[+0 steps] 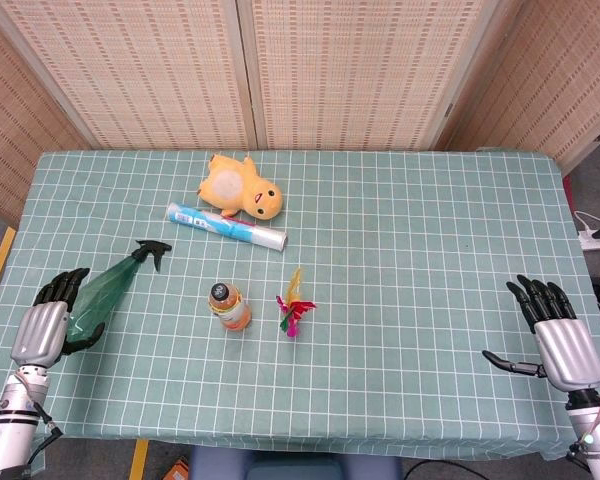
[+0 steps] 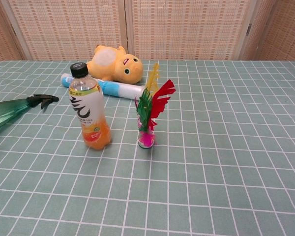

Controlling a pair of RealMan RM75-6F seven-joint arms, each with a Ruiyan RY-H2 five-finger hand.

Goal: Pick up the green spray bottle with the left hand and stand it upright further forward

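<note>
The green spray bottle point(image 1: 108, 286) lies on its side at the table's left, its black nozzle pointing toward the far right; the chest view shows it at the left edge point(image 2: 7, 112). My left hand point(image 1: 48, 322) is at the bottle's base, fingers stretched out on its far side and thumb on its near side. The base sits between them, and the fingers look apart rather than closed on it. My right hand point(image 1: 558, 338) is held above the table's near right with fingers spread, holding nothing. Neither hand appears in the chest view.
An orange drink bottle point(image 1: 229, 306) stands mid-table beside a feather shuttlecock point(image 1: 294, 306). Further back lie a blue-and-white tube point(image 1: 226, 226) and a yellow plush duck point(image 1: 240, 187). The checked green cloth point(image 1: 420, 250) covers the table.
</note>
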